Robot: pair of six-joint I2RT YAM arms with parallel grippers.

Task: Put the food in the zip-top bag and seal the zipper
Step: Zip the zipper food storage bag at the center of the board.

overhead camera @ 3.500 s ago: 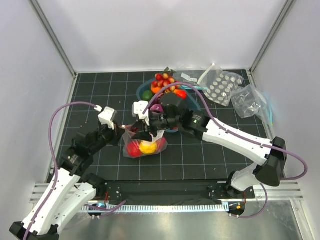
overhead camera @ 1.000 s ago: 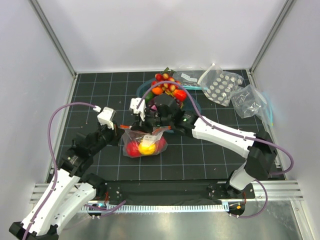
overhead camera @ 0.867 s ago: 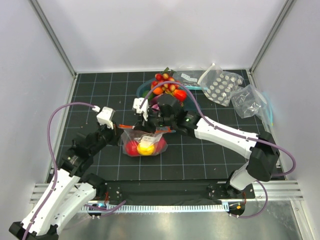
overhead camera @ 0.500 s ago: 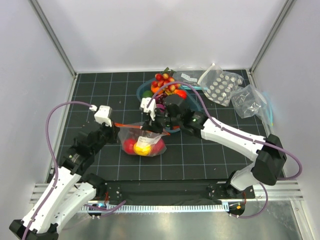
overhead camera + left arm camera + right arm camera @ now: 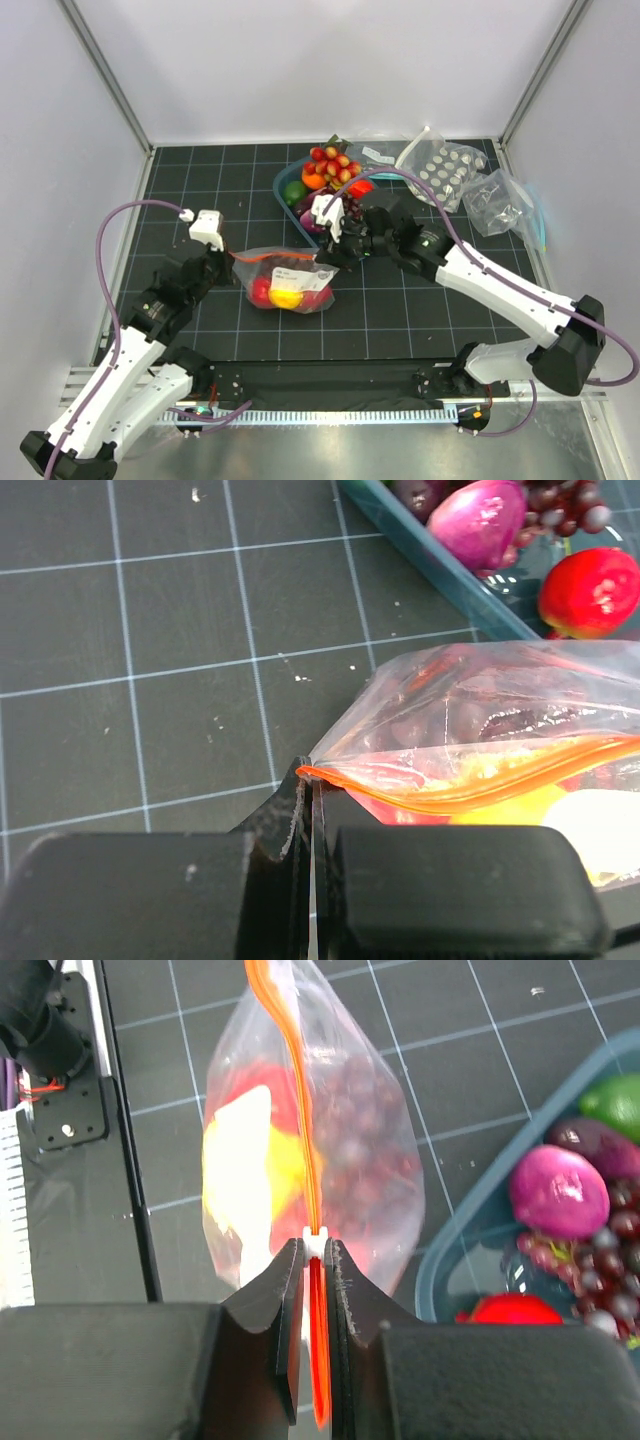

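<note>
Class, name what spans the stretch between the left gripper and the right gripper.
The zipper of the zip-top bag, pinched near each end by the left gripper and right gripper; the top external view shows it.

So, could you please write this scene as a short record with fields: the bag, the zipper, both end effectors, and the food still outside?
bag: zip-top bag held up above the table, red and yellow food inside
zipper: orange-red zipper, stretched between the two arms
left arm: left end effector shut on the zipper's end
right arm: right end effector shut on the zipper
outside: more pieces in the blue tray
</note>
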